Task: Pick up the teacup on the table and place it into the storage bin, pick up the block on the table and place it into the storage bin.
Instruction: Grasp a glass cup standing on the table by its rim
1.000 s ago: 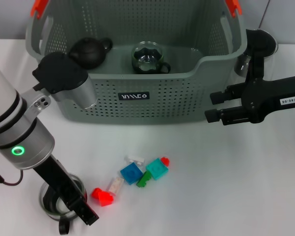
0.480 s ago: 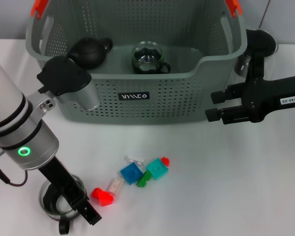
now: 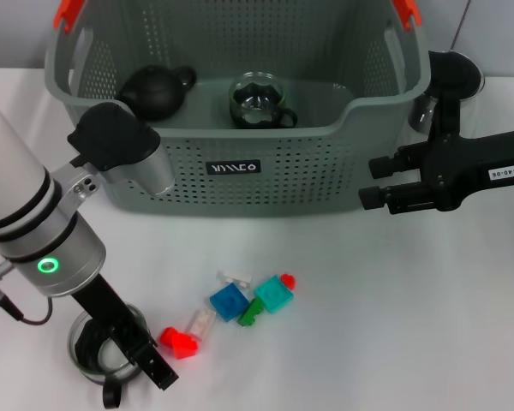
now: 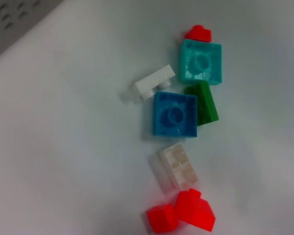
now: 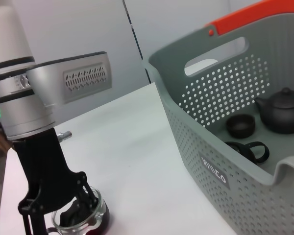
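White table (image 3: 428,325); left tool (image 3: 124,364) open at clear glass teacup (image 3: 87,353); right tool (image 3: 368,181) open.

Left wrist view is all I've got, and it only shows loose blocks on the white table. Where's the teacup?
Observer: The glass teacup stands on the table near the robot's left front, just beside the red block. The left gripper is down at it.
Operator: Is anything in the storage bin?
Observer: Yes. The storage bin holds a black teapot, a glass cup and a small black cup. I see no blocks in it.
Operator: And the right arm?
Observer: The right gripper hangs open beside the bin's right front corner, holding nothing.
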Robot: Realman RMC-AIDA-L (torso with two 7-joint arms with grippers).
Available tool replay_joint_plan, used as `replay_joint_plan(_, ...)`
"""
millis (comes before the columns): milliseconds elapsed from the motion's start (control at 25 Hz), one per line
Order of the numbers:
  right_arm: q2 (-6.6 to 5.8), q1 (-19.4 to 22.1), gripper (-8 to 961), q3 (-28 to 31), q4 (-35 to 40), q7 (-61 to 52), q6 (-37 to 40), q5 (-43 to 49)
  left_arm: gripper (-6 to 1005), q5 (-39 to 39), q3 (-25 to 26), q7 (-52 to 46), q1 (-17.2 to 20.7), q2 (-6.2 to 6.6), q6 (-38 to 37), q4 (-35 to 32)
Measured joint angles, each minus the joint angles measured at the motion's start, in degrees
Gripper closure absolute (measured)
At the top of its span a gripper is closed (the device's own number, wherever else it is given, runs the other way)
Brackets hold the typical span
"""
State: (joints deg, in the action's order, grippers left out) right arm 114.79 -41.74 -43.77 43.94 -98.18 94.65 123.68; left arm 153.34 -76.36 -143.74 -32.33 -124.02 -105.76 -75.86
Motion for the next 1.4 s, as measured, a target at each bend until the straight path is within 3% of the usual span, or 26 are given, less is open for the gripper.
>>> replay_joint_plan(1400, 0.00, -0.01, 308, 0.00, 0.00, 0.53, -0.92, -0.02, 129, 1.17, 0.32, -0.16, 1.39, -0.24, 2.55, 1.55)
